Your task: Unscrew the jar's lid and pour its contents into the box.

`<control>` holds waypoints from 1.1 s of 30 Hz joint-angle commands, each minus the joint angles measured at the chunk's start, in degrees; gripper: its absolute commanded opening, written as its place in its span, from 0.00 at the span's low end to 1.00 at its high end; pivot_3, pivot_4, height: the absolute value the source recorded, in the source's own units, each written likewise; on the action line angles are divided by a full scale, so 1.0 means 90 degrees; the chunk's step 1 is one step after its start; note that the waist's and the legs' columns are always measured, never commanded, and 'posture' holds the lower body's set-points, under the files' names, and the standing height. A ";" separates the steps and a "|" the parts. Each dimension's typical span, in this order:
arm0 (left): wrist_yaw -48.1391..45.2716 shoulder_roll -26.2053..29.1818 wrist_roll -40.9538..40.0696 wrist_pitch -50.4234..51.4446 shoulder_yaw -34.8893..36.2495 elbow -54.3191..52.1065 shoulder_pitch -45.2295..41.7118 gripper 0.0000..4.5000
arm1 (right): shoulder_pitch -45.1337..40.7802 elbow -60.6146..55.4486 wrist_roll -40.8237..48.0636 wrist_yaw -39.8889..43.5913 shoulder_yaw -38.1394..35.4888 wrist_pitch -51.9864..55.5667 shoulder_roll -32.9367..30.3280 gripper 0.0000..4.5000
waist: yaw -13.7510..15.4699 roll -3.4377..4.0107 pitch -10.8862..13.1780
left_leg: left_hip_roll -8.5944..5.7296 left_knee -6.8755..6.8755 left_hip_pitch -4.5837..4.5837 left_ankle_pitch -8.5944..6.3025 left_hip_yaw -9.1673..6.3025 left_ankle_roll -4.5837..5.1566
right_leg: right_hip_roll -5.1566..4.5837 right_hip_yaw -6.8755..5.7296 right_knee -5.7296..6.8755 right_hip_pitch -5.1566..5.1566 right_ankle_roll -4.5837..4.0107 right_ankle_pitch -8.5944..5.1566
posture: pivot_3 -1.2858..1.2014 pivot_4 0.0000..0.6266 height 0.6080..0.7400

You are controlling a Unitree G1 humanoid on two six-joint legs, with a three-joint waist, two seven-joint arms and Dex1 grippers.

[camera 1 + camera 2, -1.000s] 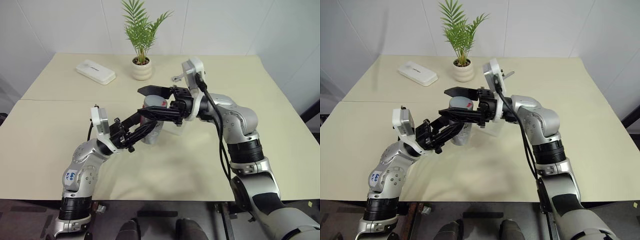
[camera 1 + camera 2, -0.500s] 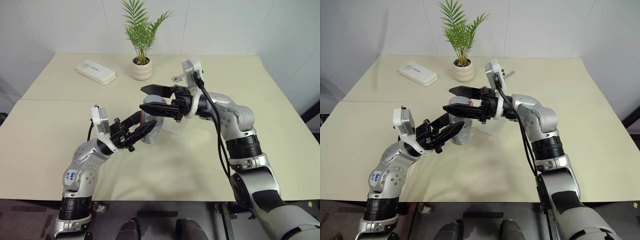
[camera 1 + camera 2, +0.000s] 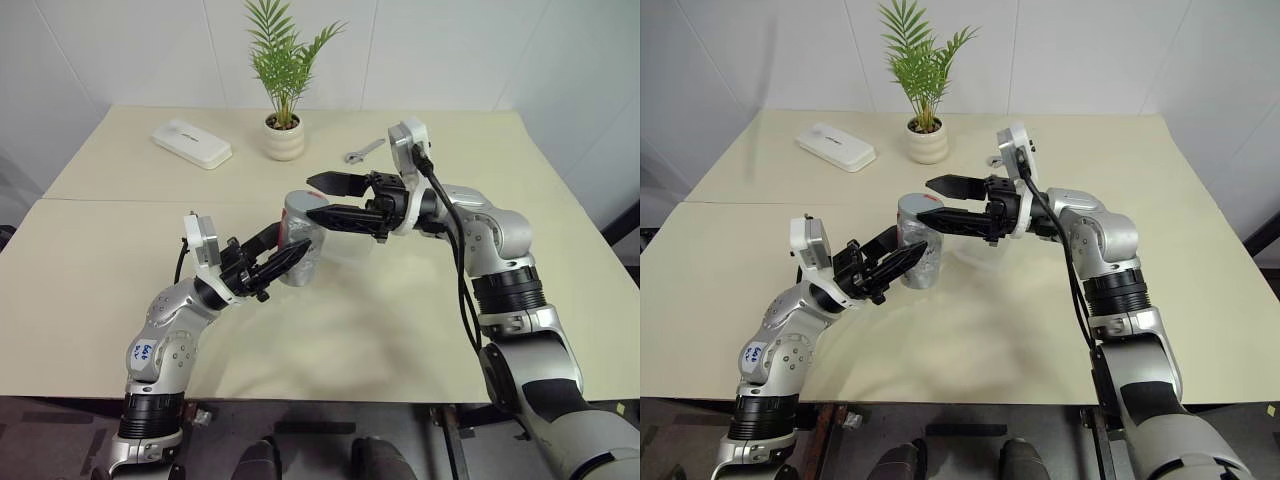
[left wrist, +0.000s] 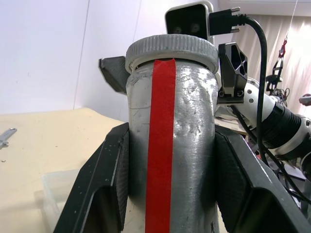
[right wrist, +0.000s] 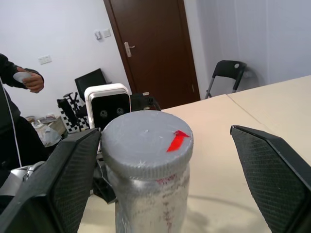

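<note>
2 end effectors are in play. I have the left end effector (image 3: 285, 262) clamped on the body of the jar (image 3: 301, 240), its fingers (image 4: 104, 187) pressed flat against either side of the silvery wall with the red stripe between them, holding the jar upright well above the bench (image 3: 120, 260). The right end effector (image 3: 322, 197) stands spread wide, pinching nothing, beside the jar's top on the right and pointing across towards it. The lid (image 5: 146, 141) is seated on the jar, grey with a small red arrow mark, and it sits between the right fingertips (image 5: 73, 167) in the right wrist view with clear air only on the right side.

The box (image 3: 352, 246), clear plastic, lies on the bench just behind and to the right of the jar, under the right arm. A white oblong case (image 3: 191, 143), a potted palm (image 3: 284, 125) and a small wrench (image 3: 362, 152) sit well apart at the far side.

My worry from here: if I close the right fingers off-centre or too low, they could catch the jar's shoulder rather than the lid's ribbed rim. When twisting, the smooth jar may spin inside the left grip. The right arm could also nudge the light box.
</note>
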 commanded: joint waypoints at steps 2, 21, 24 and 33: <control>-0.0199 0.0028 -0.0139 -0.0146 -0.0036 -0.0422 -0.0063 0.43 | 0.0062 0.0205 -0.0132 -0.0156 -0.0421 -0.0124 -0.0332 0.99 | 0.0007 0.0000 0.0000 | -0.0001 0.0002 0.0000 0.0000 0.0001 0.0000 | -0.0001 0.0000 -0.0001 0.0000 0.0000 0.0000 | 0.52 0.24 1.00; -0.0220 0.0041 -0.0107 -0.0101 -0.0021 -0.0394 -0.0087 0.43 | -0.0115 -0.0764 0.0456 -0.0430 -0.0565 0.0547 0.0212 0.99 | -0.0002 0.0000 0.0000 | 0.0000 0.0001 0.0000 0.0000 0.0001 0.0000 | 0.0000 0.0003 0.0000 0.0000 0.0000 0.0000 | 0.52 0.24 1.00; -0.0205 0.0026 -0.0104 -0.0093 -0.0042 -0.0418 -0.0064 0.43 | -0.0135 -0.0947 0.0372 -0.0533 -0.0317 0.0568 0.0466 0.99 | -0.0004 0.0000 0.0000 | 0.0000 0.0001 0.0000 0.0000 0.0001 0.0000 | 0.0000 0.0002 0.0000 0.0000 0.0000 0.0000 | 0.52 0.24 1.00; -0.0181 0.0032 -0.0116 -0.0060 -0.0051 -0.0464 -0.0034 0.43 | -0.0236 -0.0851 0.0026 -0.0516 0.0143 0.0329 0.0748 0.99 | -0.0003 0.0000 0.0000 | 0.0000 0.0001 0.0000 0.0000 0.0001 0.0000 | 0.0000 0.0002 0.0000 0.0000 0.0000 0.0000 | 0.52 0.24 1.00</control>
